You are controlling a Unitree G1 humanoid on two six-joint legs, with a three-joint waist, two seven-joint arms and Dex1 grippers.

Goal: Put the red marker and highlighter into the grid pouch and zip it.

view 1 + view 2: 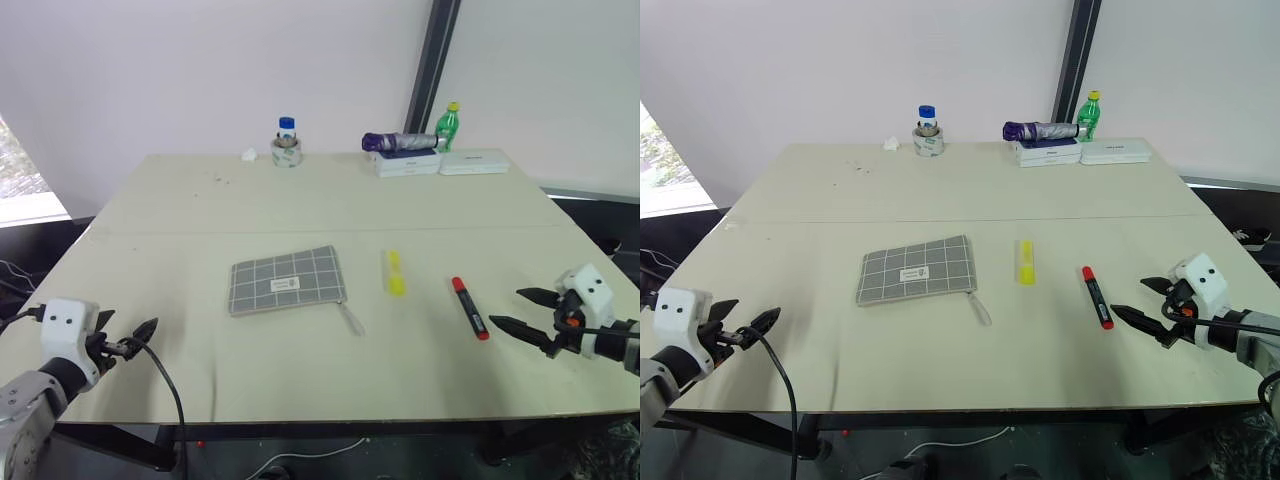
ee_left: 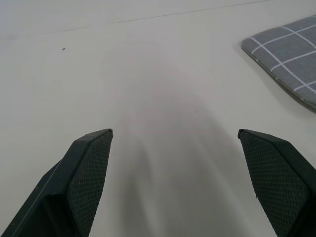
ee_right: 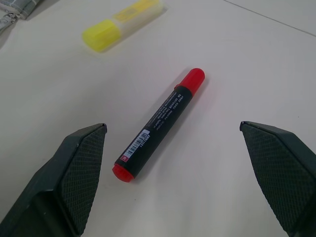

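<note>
Grey grid pouch (image 2: 291, 59) is cut off beyond both arms' wide-open, empty jaws.

Pale table (image 1: 200, 360): grid pouch (image 1: 287, 279) center, highlighter (image 1: 395, 272) and red marker (image 1: 469, 307) to its right. Far edge: tape roll (image 1: 286, 153), bottle (image 1: 449, 125), folded umbrella (image 1: 400, 143), probably on flat boxes (image 1: 440, 163).

– What's the pouch (image 1: 287, 281) made of?
– Grey woven cloth, matt. The table (image 1: 300, 200) is smooth, matt and pale.
– And the pens?
– Glossy plastic, both marker (image 3: 159, 123) and highlighter (image 3: 121, 24). Claw fingers (image 3: 79, 177) show rough, cross-hatched black pads.
</note>
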